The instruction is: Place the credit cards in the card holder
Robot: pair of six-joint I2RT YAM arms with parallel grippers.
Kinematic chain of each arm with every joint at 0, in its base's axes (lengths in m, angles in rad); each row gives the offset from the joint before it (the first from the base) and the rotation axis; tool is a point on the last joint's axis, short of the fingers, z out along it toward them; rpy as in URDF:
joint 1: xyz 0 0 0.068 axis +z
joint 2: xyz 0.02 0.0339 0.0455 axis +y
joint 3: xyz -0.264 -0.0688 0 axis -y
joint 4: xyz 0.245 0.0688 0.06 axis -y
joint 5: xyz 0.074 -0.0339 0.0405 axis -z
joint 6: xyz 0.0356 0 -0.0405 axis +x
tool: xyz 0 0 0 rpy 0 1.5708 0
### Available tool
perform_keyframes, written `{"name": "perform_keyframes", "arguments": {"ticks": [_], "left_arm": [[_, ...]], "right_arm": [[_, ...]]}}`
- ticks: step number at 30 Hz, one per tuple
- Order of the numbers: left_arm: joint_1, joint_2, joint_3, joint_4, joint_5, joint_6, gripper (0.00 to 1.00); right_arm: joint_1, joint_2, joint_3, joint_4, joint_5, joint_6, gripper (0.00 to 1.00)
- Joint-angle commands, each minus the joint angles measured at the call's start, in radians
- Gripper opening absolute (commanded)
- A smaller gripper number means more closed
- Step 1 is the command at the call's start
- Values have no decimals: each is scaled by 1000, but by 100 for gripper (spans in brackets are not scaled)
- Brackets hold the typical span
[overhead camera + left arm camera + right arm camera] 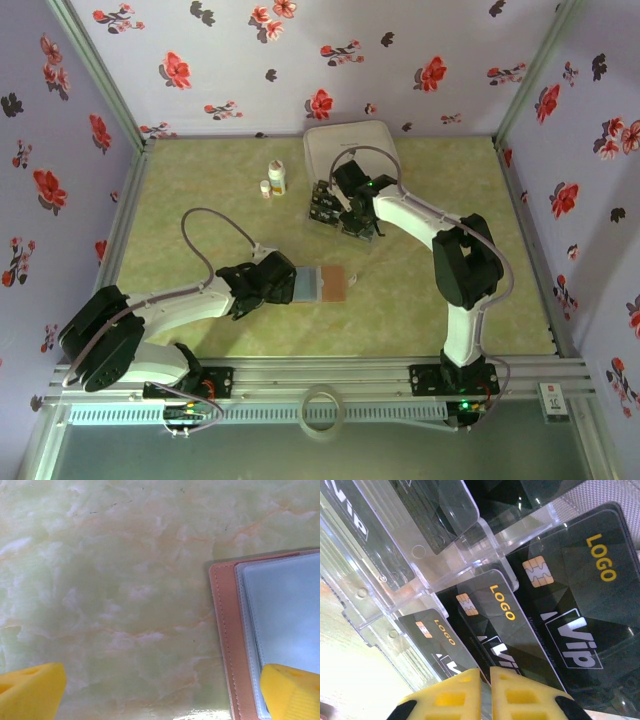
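Black credit cards (580,605) with "LOGO" and "VIP" print stand in a clear slotted rack (420,560). My right gripper (485,690) is pinched on the edge of the middle credit card (492,617), its yellow fingertips almost touching. From above, the right gripper (345,215) sits at the card rack (325,205). The card holder (325,284) lies open on the table, reddish-brown with grey pockets. My left gripper (285,280) is open at its left edge. In the left wrist view one yellow finger (292,690) hangs over the card holder (227,645).
A large white rounded-square case (345,150) lies behind the rack. Two small white bottles (276,177) stand to its left. Flowered walls close in the green marbled table (200,200) on three sides.
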Motion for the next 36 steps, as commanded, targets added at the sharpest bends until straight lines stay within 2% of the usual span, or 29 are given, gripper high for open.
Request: {"name": "perform_keyframes", "arguments": {"ticks": [1, 6, 14, 17, 22, 32, 36], "left_arm": [[8, -1, -17, 0, -4, -7, 100], [11, 1, -19, 4, -3, -6, 100], [12, 7, -17, 9, 0, -3, 100], [11, 12, -16, 10, 2, -4, 100], [14, 12, -19, 13, 2, -4, 100], [15, 5, -27, 15, 3, -8, 100], [15, 5, -28, 16, 3, -6, 100]], "right_arm": [[9, -25, -23, -39, -17, -15, 9], [19, -47, -26, -46, -31, -15, 4], [47, -77, -52, -47, -45, -5, 3], [51, -76, -55, -50, -51, -5, 6], [50, -59, -56, -49, -30, -11, 18], [51, -37, -37, -55, -1, -25, 18], [51, -43, -36, -53, 17, -28, 21]]}}
